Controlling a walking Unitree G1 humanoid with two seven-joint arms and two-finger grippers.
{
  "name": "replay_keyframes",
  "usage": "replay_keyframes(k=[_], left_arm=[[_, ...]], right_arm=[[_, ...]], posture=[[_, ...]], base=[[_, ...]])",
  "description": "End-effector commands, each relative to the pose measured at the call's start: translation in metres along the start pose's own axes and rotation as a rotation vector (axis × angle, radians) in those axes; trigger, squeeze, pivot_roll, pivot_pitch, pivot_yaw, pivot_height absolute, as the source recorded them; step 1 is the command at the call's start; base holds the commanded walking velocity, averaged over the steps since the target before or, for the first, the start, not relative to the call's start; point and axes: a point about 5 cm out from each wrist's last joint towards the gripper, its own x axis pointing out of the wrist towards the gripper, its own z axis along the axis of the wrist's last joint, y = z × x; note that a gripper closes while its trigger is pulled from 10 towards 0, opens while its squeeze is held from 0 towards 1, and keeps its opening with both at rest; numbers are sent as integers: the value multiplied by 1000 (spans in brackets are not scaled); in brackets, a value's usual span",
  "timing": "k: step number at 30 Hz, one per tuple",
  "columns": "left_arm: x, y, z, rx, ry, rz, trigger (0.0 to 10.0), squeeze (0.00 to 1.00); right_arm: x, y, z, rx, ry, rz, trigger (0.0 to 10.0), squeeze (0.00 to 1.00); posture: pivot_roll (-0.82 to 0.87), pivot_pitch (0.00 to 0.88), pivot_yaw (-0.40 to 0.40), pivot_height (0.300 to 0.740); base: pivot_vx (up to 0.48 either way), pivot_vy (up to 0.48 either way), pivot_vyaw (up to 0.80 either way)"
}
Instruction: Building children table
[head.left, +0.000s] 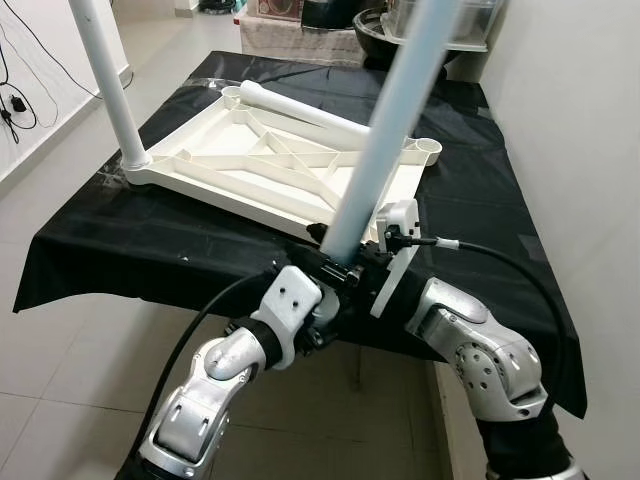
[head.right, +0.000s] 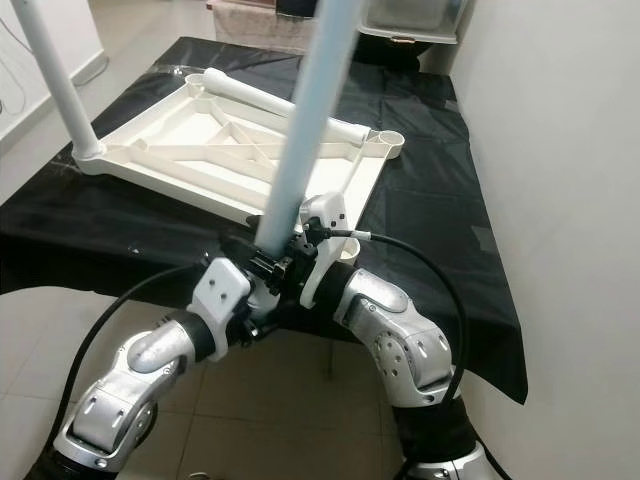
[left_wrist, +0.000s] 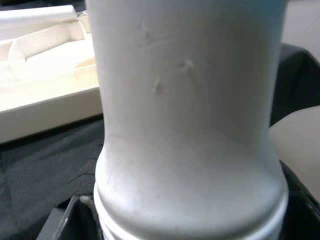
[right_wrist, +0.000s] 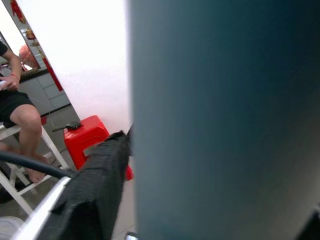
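The white plastic tabletop (head.left: 270, 165) lies upside down on a table draped in black cloth (head.left: 120, 245). One pale leg (head.left: 110, 90) stands in its near left corner socket. A second leg (head.left: 300, 112) lies loose across the far ribs. A third leg (head.left: 390, 120) leans up and to the right from my grippers. My left gripper (head.left: 328, 266) and right gripper (head.left: 372, 260) are both shut on its lower end, just in front of the tabletop's edge. The leg (left_wrist: 190, 125) looms close in the left wrist view, and the leg (right_wrist: 225, 125) also in the right wrist view.
An empty socket (head.left: 425, 148) sits at the far right corner. A white wall (head.left: 580, 120) runs close along the right. Dark bins (head.left: 385, 35) stand beyond the table's far end. Cables (head.left: 15, 100) hang on the wall at left. A seated person (right_wrist: 15, 115) and a red stool (right_wrist: 87, 137) are nearby.
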Motion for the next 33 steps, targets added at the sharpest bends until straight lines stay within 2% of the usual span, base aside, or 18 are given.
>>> replay_keyframes(k=[1,23,24,33], left_arm=[[0,-4,-2,10,3,-24,10000,0],[-7,-13,-9,14,19,-63,10000,0],[-7,-13,-9,14,20,-63,10000,0],[-6,-9,-10,6,24,-45,10000,0]], right_arm=[[4,6,4,-29,-8,37,10000,0],[9,9,11,-28,-22,67,10000,0],[9,9,11,-24,-22,72,0,0],[9,11,9,-13,-17,83,0,0]], posture=[[68,108,-90,740],[62,115,-86,740],[62,115,-88,740],[61,112,-89,740]], base=[[0,0,0],[0,0,0],[0,0,0],[0,0,0]])
